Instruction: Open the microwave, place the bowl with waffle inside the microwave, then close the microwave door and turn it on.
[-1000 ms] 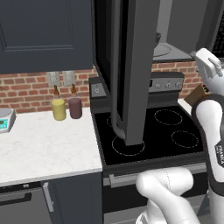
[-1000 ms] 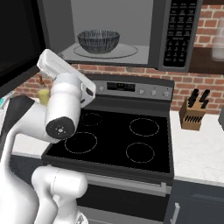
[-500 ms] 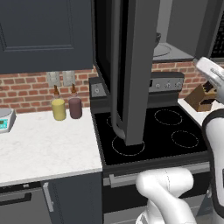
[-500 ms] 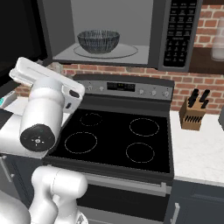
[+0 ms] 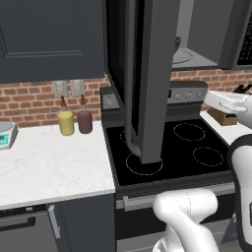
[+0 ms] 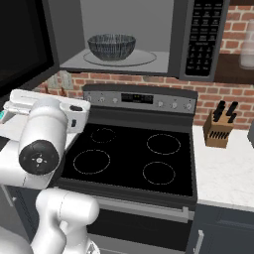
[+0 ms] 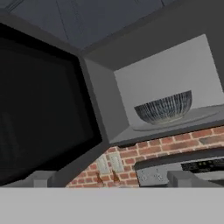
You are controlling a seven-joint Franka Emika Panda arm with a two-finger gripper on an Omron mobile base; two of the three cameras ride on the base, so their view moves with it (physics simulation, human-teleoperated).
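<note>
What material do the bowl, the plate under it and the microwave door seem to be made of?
Bowl: probably glazed ceramic, dark grey-blue with pale streaks and opaque walls. Plate: likely glass, a thin, pale, slightly see-through disc. Microwave door: a matte charcoal frame, metal or plastic, around a glossy black window that looks like glass.

No readable text here.
The microwave (image 6: pixel 149 39) keypad, the stove (image 6: pixel 134 149) control strip and the small scale (image 5: pixel 6 135) on the worktop (image 5: pixel 49 162) show only blurred marks, nothing legible.
</note>
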